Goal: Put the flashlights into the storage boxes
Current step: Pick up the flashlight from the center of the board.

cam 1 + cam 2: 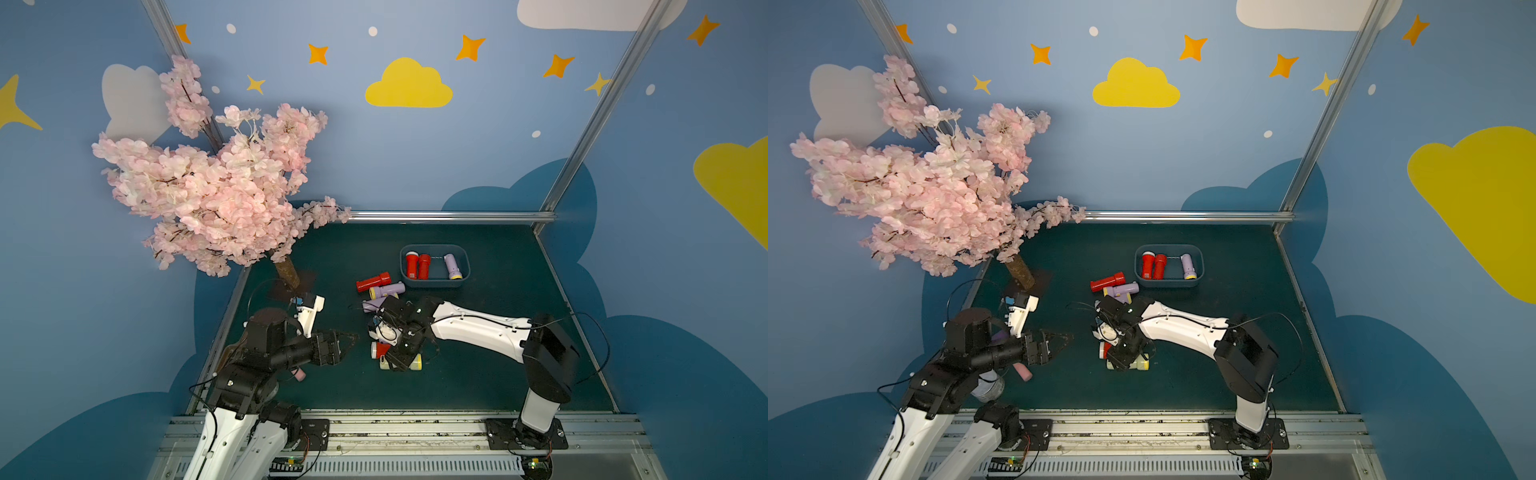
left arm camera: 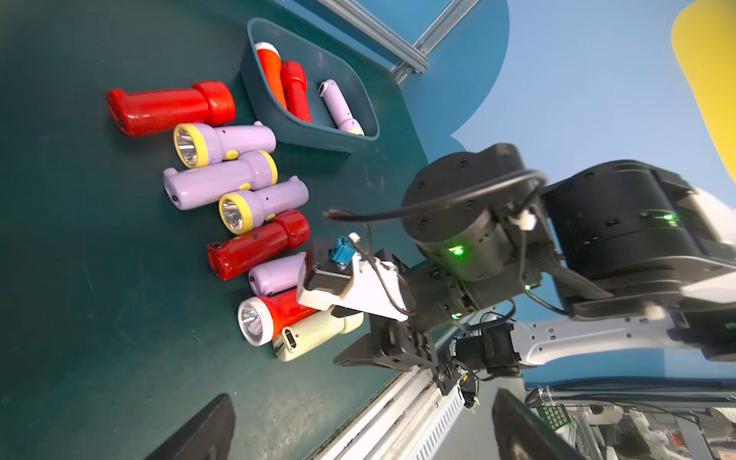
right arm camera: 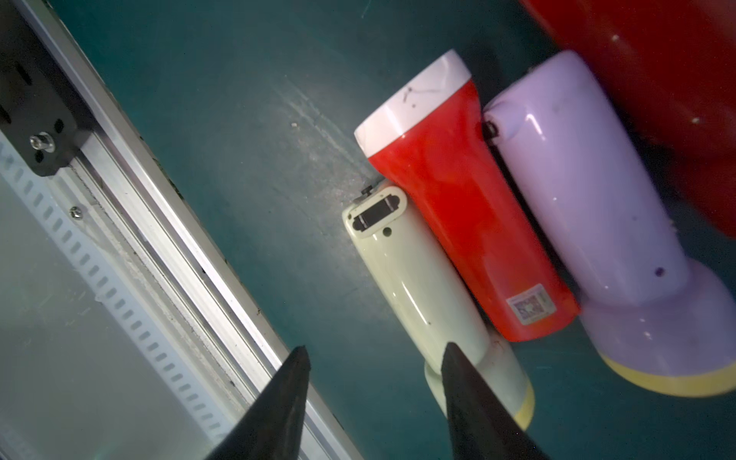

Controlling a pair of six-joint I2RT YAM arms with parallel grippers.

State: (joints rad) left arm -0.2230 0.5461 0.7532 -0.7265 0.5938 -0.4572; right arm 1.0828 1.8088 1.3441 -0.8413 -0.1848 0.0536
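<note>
A blue-grey storage box (image 1: 434, 283) (image 2: 278, 119) at the back of the mat holds two red flashlights (image 1: 417, 266) and a lilac one (image 1: 452, 266). Several more flashlights lie in a row on the mat, running from a red one (image 2: 171, 107) past lilac ones (image 2: 223, 143) to a white-headed red one (image 3: 458, 207) and a cream one (image 3: 414, 286) nearest the front. My right gripper (image 3: 374, 354) (image 1: 400, 358) hangs open over that near end. One finger overlaps the cream flashlight and only mat shows between the fingers. My left gripper (image 2: 362, 428) (image 1: 347, 338) stands wide open and empty, left of the row.
A pink blossom tree (image 1: 216, 187) on a brown trunk (image 1: 286, 272) fills the back left corner. Under the left arm lie a pink handle (image 1: 298, 374) and a silver tin can (image 1: 988, 388). A metal rail (image 1: 395, 428) runs along the front edge.
</note>
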